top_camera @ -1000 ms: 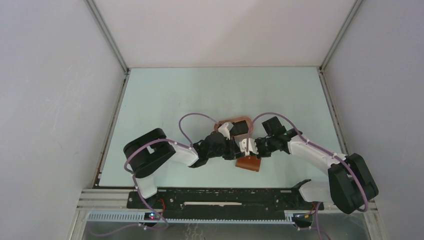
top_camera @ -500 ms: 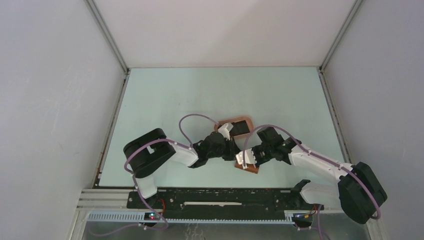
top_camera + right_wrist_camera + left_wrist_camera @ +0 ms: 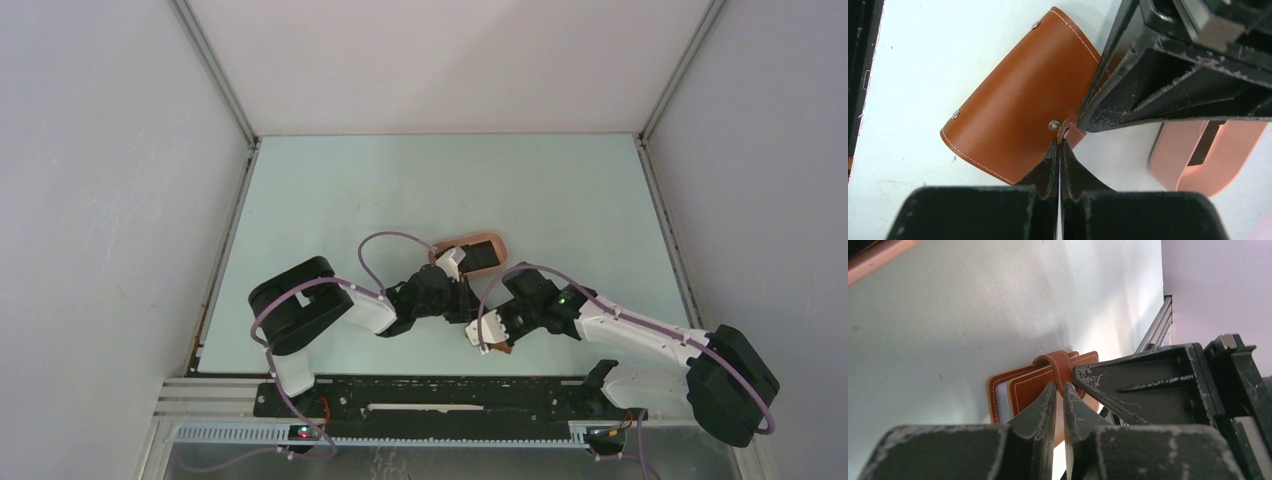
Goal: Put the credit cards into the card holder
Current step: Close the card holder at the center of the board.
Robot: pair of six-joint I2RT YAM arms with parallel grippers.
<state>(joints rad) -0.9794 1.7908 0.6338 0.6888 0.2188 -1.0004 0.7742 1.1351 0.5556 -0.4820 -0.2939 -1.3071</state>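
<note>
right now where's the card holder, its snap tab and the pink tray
card holder (image 3: pixel 1013 110): right wrist view, middle of its brown outer cover
snap tab (image 3: pixel 1061 367): left wrist view, strap looping over the holder's edge
pink tray (image 3: pixel 1235 155): right wrist view, bare pink part at its right side

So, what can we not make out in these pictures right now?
- Card holder: top view, nearly all hidden under the right gripper.
- Its pockets: left wrist view, only a sliver shows; contents unclear.
- Pink tray: top view, left gripper covers part; card count unclear.
</note>
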